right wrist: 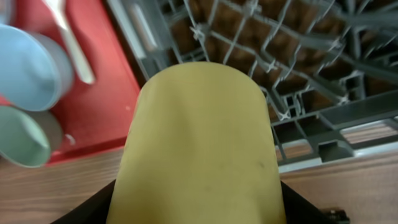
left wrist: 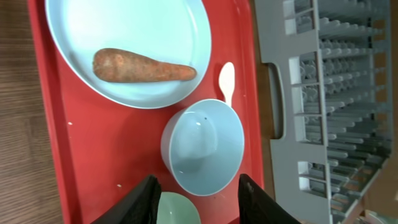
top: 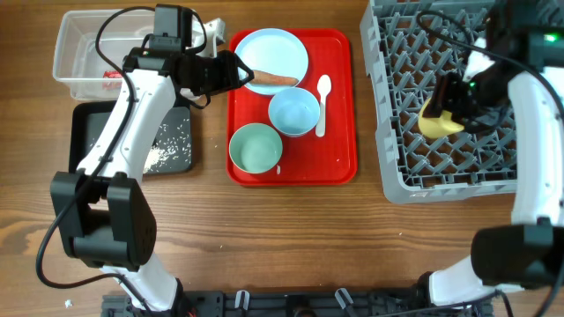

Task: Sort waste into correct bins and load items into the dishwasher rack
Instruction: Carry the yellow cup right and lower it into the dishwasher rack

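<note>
Overhead, two bowls [top: 293,112], one carrot [top: 271,79], one spoon [top: 322,104], left hand [top: 242,72] released, right hand [top: 447,104] grasping yellow cup [top: 438,123].

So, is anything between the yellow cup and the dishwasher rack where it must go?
Nothing visible. The right gripper holds the yellow cup over the grey rack, and the part of the rack seen around it is bare.

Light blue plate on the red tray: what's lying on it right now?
One orange carrot piece lies across the plate; nothing else shows on it. Overhead, the left gripper hides part of its rim.
</note>
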Tool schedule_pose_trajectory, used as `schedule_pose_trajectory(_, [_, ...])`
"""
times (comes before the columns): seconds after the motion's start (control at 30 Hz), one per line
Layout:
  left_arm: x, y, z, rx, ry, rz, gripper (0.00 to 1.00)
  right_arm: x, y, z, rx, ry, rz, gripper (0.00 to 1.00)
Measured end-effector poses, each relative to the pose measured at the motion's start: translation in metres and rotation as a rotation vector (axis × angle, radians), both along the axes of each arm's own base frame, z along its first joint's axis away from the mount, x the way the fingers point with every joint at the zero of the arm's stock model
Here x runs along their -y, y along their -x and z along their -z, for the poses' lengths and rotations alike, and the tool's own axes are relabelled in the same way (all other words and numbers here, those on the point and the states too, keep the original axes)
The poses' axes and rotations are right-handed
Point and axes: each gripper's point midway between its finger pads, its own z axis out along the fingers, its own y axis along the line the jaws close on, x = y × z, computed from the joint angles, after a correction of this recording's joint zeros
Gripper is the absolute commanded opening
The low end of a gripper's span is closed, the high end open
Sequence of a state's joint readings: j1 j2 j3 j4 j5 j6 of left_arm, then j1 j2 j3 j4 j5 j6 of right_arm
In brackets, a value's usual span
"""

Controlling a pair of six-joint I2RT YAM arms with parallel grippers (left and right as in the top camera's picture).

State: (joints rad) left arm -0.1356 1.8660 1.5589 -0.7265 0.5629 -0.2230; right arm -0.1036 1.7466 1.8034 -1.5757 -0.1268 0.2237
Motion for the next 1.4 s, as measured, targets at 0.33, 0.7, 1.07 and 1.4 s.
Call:
schedule_pose_trajectory(0.33, [-0.003,-0.002,0.002,0.003,-0.021,-0.012,0.40,0.001,-0.006,0.073,-0.168,-0.017,-0.005,0.63])
schedule_pose_trajectory(0.7, [-0.004,0.000,0.003,-0.007,-0.025,-0.014,0.41,0.001,-0.007,0.114,-0.282,-0.031,-0.020,0.76])
schedule_pose_trajectory(1.07, [-0.004,0.002,0.004,-0.015,-0.026,-0.014,0.49,0.000,-0.007,0.116,-0.288,-0.037,-0.047,0.91])
schedule_pose_trajectory(1.4, [-0.005,0.003,0.005,-0.022,-0.029,-0.015,0.49,0.002,-0.048,0.045,-0.100,-0.023,-0.073,0.89])
